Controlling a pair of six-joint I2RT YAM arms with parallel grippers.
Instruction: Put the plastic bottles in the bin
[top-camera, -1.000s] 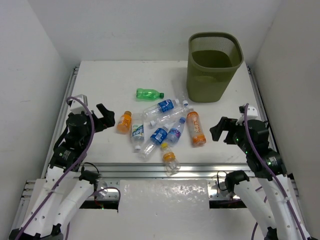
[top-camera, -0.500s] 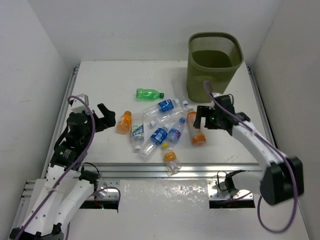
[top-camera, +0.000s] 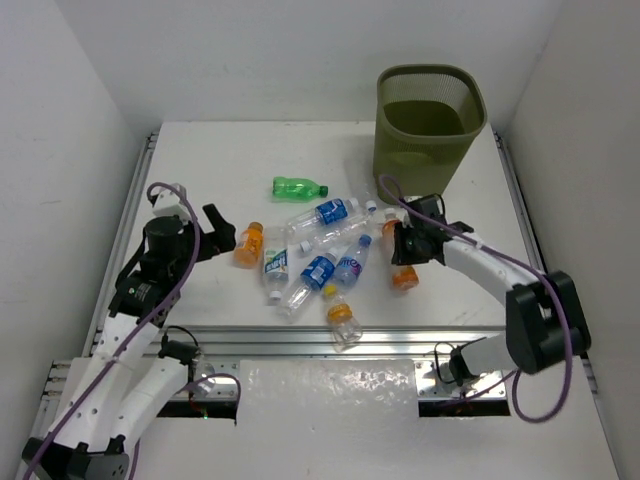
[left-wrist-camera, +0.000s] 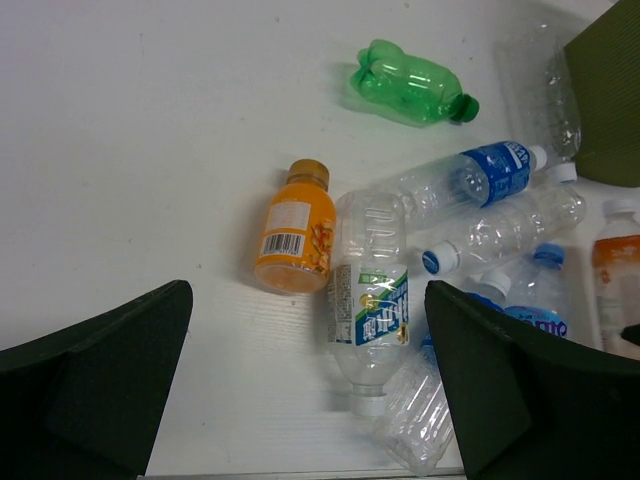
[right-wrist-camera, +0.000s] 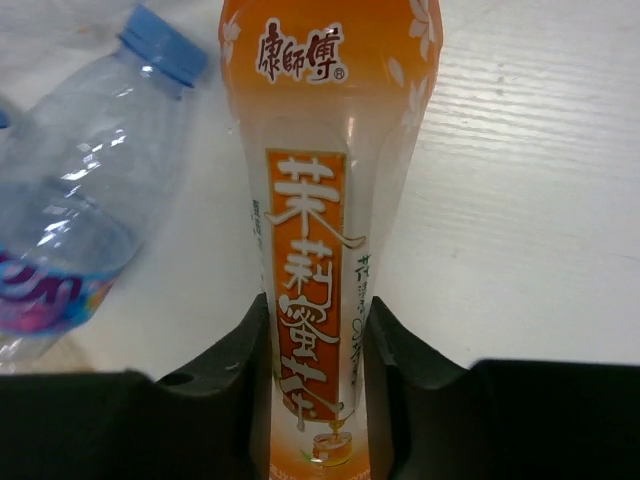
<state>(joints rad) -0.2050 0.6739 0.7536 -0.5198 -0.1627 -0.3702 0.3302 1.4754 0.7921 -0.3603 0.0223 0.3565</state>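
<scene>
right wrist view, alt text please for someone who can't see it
The right hand is shut on an orange bottle with a Chinese-lettered label, lying on the white table. A clear bottle with a blue cap lies beside it at the picture's left.

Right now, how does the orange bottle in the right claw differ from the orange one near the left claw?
The tall orange bottle is clamped in the shut right claw; the short orange bottle lies free ahead of the open left claw. The tall one is slender with large characters on its label; the short one is squat and shows a barcode. Both are orange and outside the bin.
</scene>
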